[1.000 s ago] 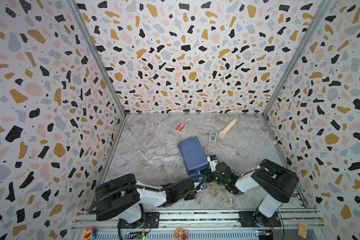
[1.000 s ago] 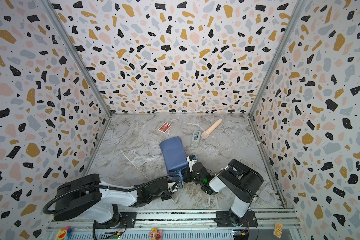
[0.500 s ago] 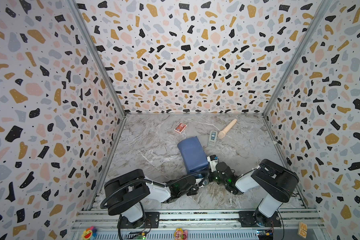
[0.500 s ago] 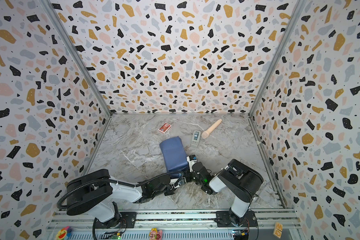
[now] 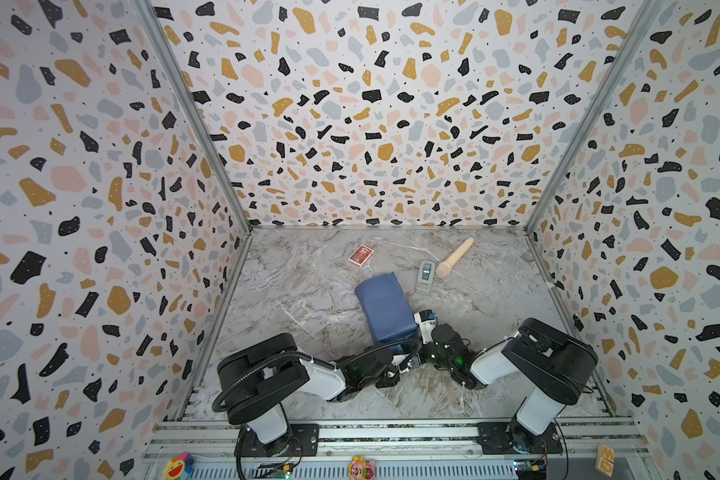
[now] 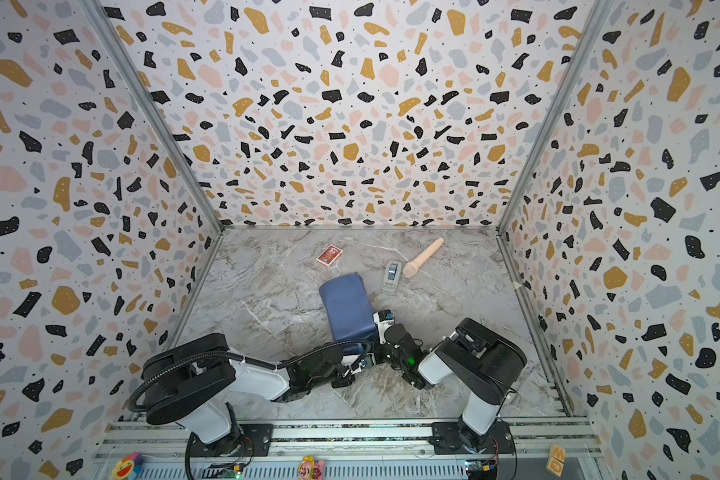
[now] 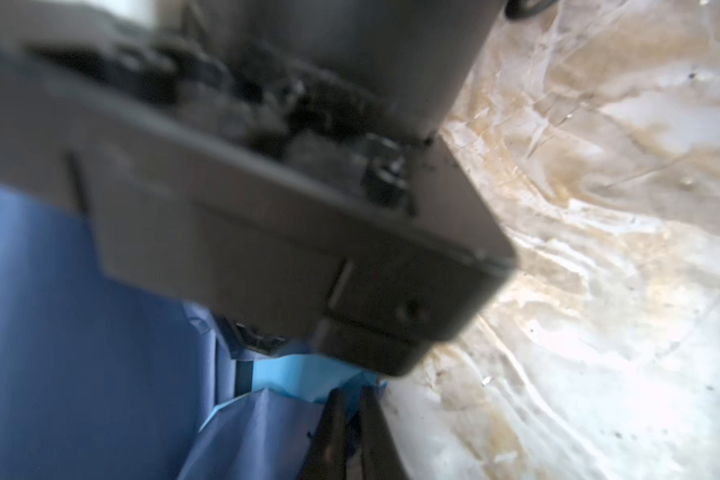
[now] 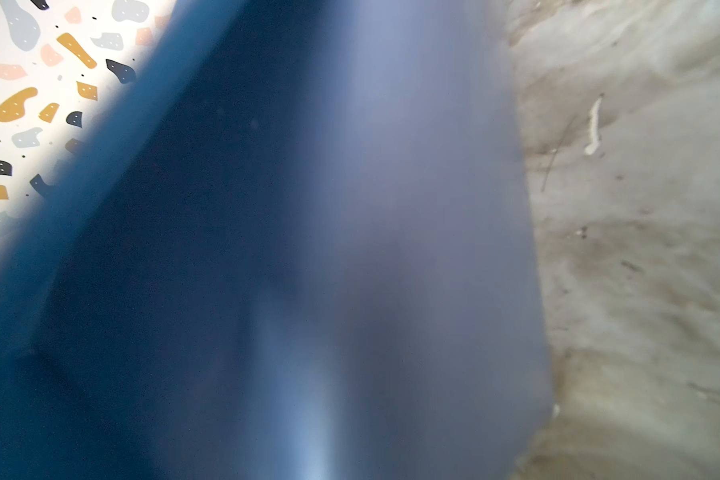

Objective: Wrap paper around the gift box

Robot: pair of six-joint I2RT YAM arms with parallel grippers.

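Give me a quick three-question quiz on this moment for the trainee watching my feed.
1. True or false: the paper lies flat and unfolded.
2. Which of these lies nearest the back wall? A) the paper B) the red card pack C) the grey dispenser
3. In the left wrist view, what do the left gripper's closed fingers pinch?
Key: 1 false, it is folded into a bundle; 2 B; 3 the paper.
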